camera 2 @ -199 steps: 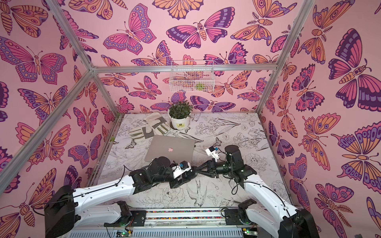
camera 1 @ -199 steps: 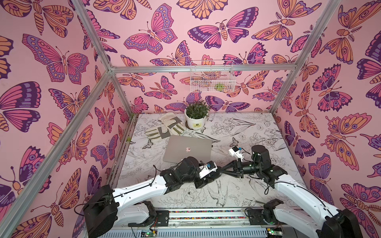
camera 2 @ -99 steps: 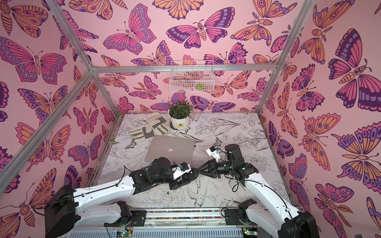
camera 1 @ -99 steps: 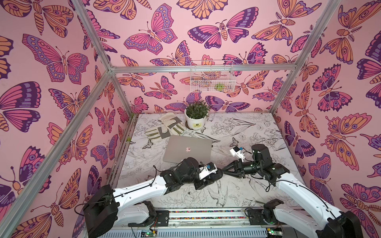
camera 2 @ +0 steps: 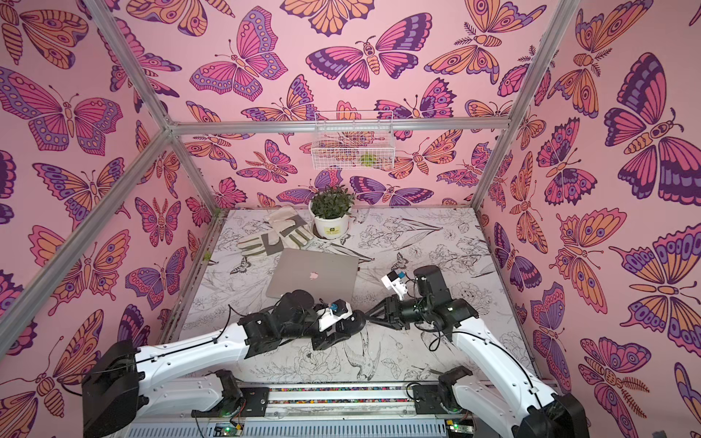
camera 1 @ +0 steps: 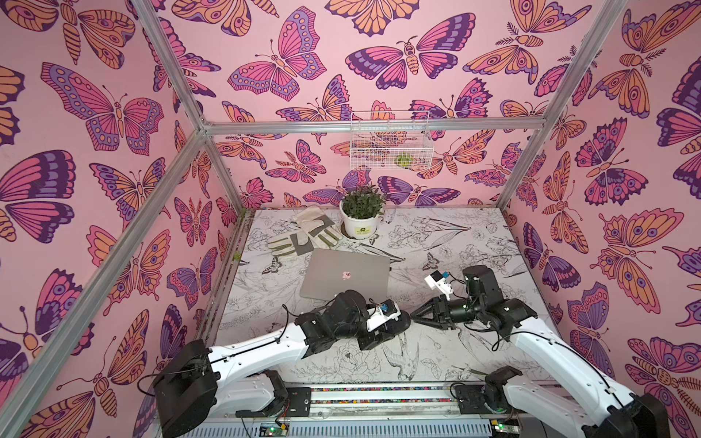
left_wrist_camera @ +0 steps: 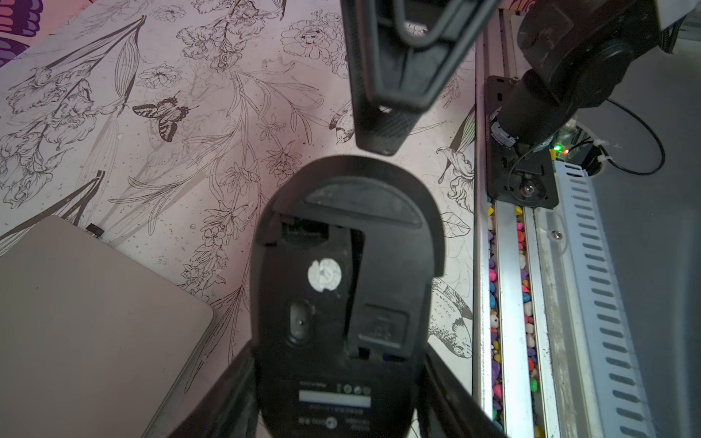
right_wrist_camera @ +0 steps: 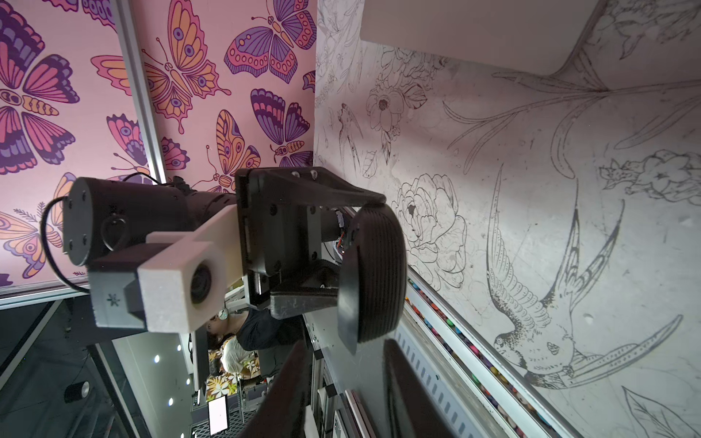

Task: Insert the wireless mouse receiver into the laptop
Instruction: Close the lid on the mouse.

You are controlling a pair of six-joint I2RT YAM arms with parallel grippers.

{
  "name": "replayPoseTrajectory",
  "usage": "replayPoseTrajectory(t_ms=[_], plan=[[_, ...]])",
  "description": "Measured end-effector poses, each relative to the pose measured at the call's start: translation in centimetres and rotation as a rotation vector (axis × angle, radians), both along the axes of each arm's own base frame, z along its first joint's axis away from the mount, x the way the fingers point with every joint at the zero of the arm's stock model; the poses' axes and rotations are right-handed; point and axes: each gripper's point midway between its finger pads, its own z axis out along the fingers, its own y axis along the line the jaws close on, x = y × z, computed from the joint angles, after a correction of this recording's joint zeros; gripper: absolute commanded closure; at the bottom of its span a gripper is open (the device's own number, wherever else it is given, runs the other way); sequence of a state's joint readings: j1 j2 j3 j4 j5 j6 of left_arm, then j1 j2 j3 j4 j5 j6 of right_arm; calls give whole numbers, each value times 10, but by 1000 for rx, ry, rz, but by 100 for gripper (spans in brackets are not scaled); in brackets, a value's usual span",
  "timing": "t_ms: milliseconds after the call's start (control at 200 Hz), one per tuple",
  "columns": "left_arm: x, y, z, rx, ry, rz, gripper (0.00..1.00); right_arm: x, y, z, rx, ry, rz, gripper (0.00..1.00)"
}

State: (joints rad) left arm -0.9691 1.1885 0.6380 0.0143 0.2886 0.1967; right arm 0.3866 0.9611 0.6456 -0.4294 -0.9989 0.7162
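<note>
Against the pictures of a second before, very little differs: the right arm has shifted only slightly, and the right gripper (camera 1: 412, 315) keeps its tips just beside the free end of the black mouse (left_wrist_camera: 383, 265), with a thin gap between them in the left wrist view; the left arm stays as it was. The left gripper (left_wrist_camera: 339, 352) is closed on the mouse, one finger at each side, the mouse's underside turned to the wrist camera. The right gripper stands narrow; in the right wrist view a small gap shows between its fingers (right_wrist_camera: 292, 379), with nothing seen in it. The wireless mouse receiver (left_wrist_camera: 95, 230) is a tiny black rectangular block; it sits against the side edge of the laptop (camera 1: 333, 265), close to a corner and touching it; whether it is plugged in or only lies there I cannot tell. It is well apart from both grippers, beyond the place where their tips come together. The laptop is closed, silver-grey, with a pinkish logo in the middle of the lid; it lies flat on the counter (camera 1: 436, 360), just beyond the left gripper.
</note>
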Motion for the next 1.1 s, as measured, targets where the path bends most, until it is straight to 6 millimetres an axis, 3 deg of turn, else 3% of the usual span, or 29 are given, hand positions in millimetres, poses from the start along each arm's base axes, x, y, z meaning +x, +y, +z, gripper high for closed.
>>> replayPoseTrajectory(t_ms=[776, 1102], plan=[[-3, -5, 4, -3, -2, -14, 50, 5, 2, 2, -7, -34, -20, 68], [-1, -6, 8, -6, -5, -8, 50, 2, 2, -8, -12, -5, -25, 68]])
